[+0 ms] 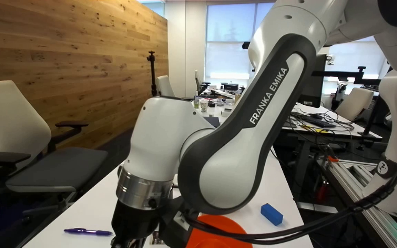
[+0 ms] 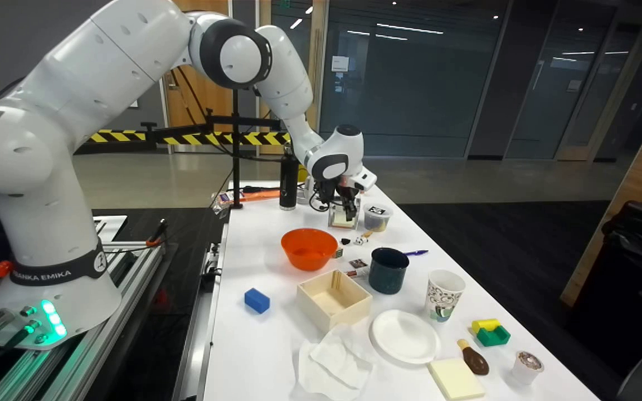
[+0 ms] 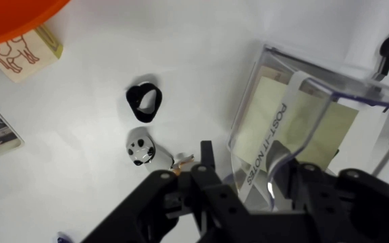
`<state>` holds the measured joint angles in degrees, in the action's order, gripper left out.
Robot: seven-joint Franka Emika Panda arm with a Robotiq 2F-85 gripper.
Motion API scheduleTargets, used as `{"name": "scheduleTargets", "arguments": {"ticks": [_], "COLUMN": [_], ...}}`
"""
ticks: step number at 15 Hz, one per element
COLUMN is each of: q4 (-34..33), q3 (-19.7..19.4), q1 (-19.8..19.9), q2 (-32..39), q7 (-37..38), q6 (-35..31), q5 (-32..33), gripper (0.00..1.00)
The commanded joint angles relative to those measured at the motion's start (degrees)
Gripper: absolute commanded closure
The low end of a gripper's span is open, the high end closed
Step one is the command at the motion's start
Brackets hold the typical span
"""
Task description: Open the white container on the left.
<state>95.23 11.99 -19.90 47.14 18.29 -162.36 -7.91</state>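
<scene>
No plainly white container shows at the gripper, and I cannot tell for certain which thing the task's white container is. A clear box marked POST-IT NOTES, its rim point(image 3: 366, 99) tinted purple, holds yellow notes point(image 3: 265, 94). My gripper point(image 3: 243, 148) reaches over the box's near corner, its fingers standing apart. The left finger is outside the wall, with a slight gap visible; the right finger lies by the curved edge, partly seen through clear plastic. Any contact there is unclear. An exterior view shows the gripper point(image 2: 349, 211) over the box point(image 2: 343, 226), beside a lidded tub point(image 2: 377, 218).
Near the jaws lie a spotted white figure point(image 3: 141, 150) and a black ring-shaped piece point(image 3: 144, 103). An orange bowl point(image 2: 309, 250), a dark mug point(image 2: 387, 273) and a wooden box point(image 2: 335, 301) stand on the table. A black bottle point(image 2: 288, 184) rises behind the gripper.
</scene>
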Motion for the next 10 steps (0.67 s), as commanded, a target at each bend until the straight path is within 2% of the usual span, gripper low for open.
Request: {"name": "scheduleTargets", "arguments": {"ticks": [1, 8, 10], "q4": [1.72, 2.83, 3.49], "q3": [1.04, 0.12, -1.1], "q1": [1.36, 1.34, 0.67], "q2": [-0.13, -1.02, -1.55], "q7": [-1.92, -1.34, -0.5], "q6": [-2.35, -2.01, -1.22], "q5": [-1.87, -1.46, -1.02], "gripper": [0.54, 0.52, 0.41]}}
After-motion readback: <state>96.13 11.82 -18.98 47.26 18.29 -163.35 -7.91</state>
